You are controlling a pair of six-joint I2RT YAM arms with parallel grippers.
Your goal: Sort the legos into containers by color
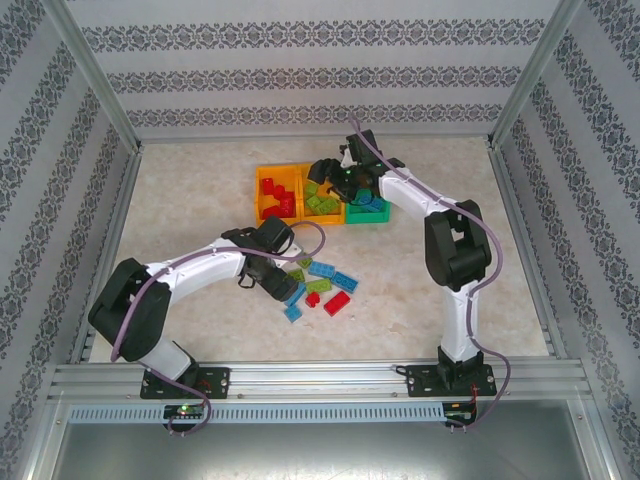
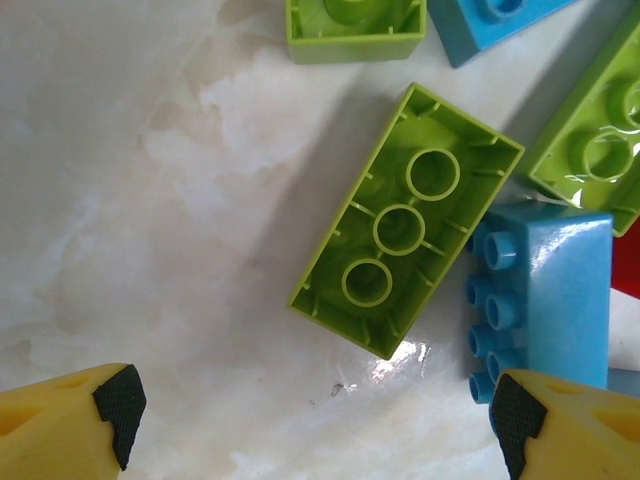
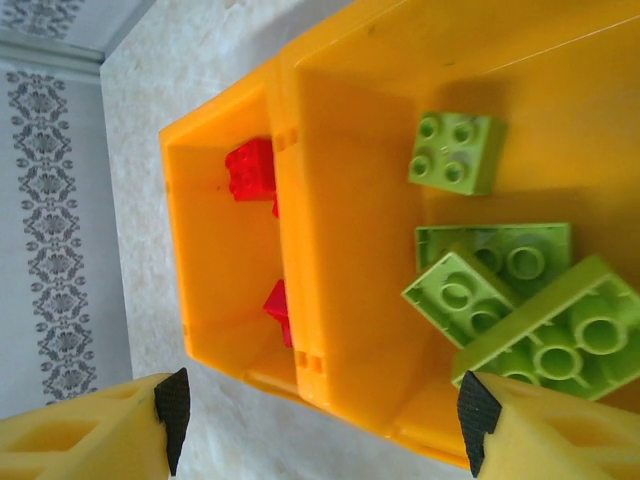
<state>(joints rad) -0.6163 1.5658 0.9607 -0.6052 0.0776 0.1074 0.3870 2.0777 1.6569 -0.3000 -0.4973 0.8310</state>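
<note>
Three bins stood in a row at the far middle of the tabletop (image 1: 200, 200). The orange bin (image 1: 265, 185) on the left held red legos (image 1: 282, 202), the middle bin (image 3: 350, 300), also orange, held green legos (image 3: 520, 300), and the green bin (image 1: 365, 218) on the right held blue legos (image 1: 372, 204). The loose legos (image 1: 322, 269), a mix of blue, green and red, lay in a small cluster on the tabletop nearer the arms.

The left gripper (image 2: 320, 410) hung low over the tabletop at the left edge of that cluster, its fingers spread wide with nothing between them. Just ahead of it lay a green lego (image 2: 405, 225), upside down with its hollow underside showing, and a blue lego (image 2: 550, 290) on its side just beside it.

The right gripper (image 3: 325, 410) hovered above the middle bin, its fingers apart and empty.
</note>
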